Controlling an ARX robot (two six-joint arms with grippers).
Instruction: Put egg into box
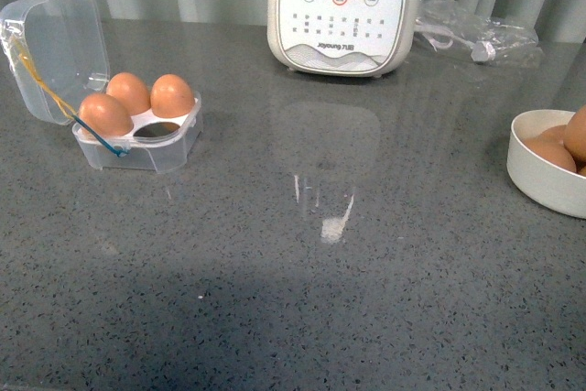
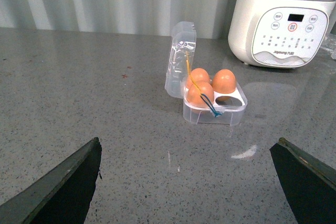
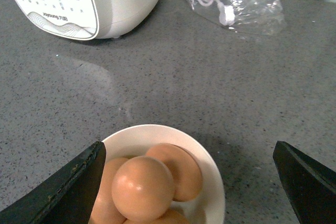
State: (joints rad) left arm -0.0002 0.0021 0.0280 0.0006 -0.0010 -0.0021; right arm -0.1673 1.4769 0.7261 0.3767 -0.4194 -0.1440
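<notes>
The clear plastic box (image 1: 174, 146) stands on the left of the grey counter with its lid (image 1: 50, 43) swung open. Three brown eggs (image 1: 171, 96) fill its slots and one front slot (image 1: 157, 130) is bare. The left wrist view shows the same box (image 2: 231, 113) ahead of my left gripper (image 2: 188, 141), which is open above bare counter, well short of it. Another egg (image 3: 143, 187) lies on top of several in a white bowl (image 3: 157, 132). My right gripper (image 3: 189, 144) hangs open over that bowl, holding nothing. Neither arm shows in the front view.
The white bowl (image 1: 536, 180) sits at the right edge of the counter. A white Joyoung cooker (image 1: 346, 11) stands at the back centre. A clear bag with a cable (image 1: 476, 36) lies right of it. Grey curtains hang behind.
</notes>
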